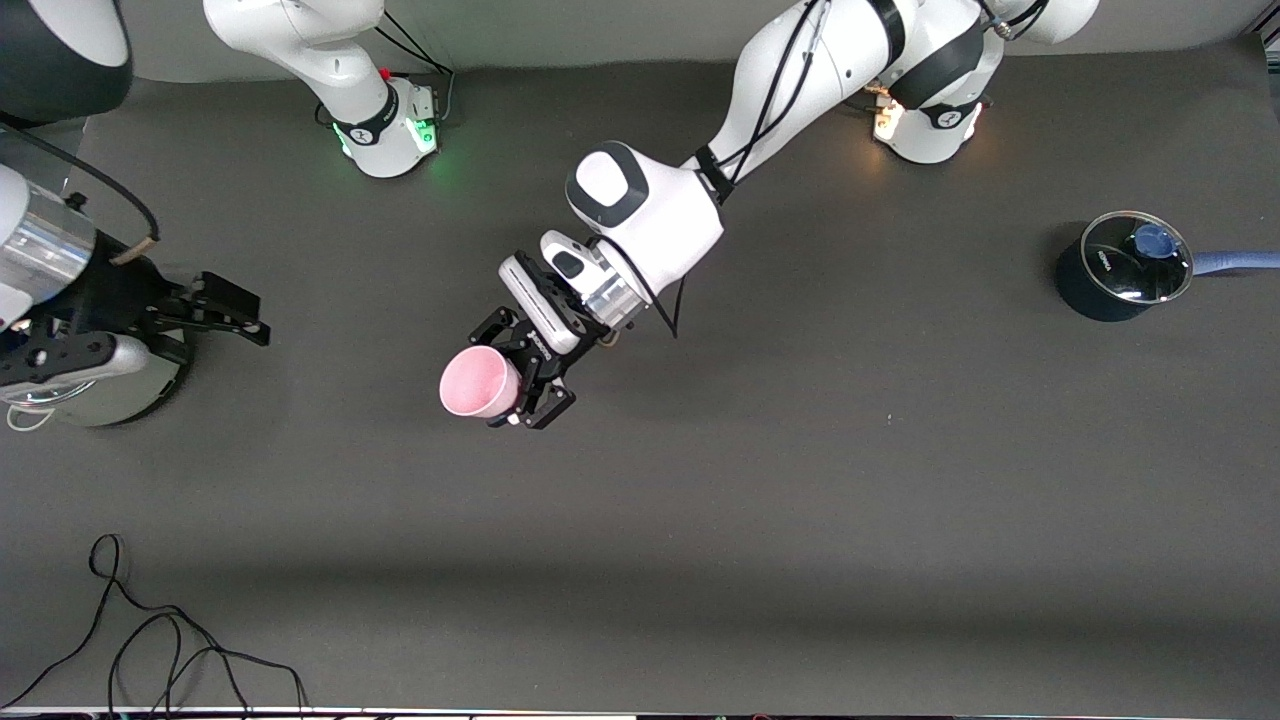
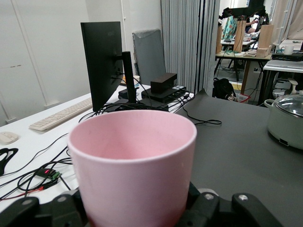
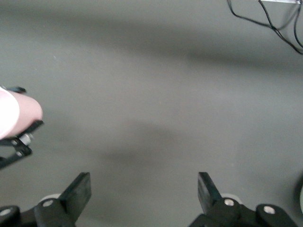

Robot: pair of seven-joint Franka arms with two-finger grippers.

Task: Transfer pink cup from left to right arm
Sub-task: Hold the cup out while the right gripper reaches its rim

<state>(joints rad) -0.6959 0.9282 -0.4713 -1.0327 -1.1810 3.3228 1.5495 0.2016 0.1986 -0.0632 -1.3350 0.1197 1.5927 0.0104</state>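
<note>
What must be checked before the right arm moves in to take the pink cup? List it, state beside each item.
1. Left pincer shut on the pink cup: ok.
2. Cup lifted off the table: ok.
3. Right pincer open, nothing between its fingers: ok.
4. Right pincer aligned with the cup: not ok; it is over the table's right-arm end, apart from the cup.
5. Cup empty: ok, as far as the left wrist view shows.
</note>
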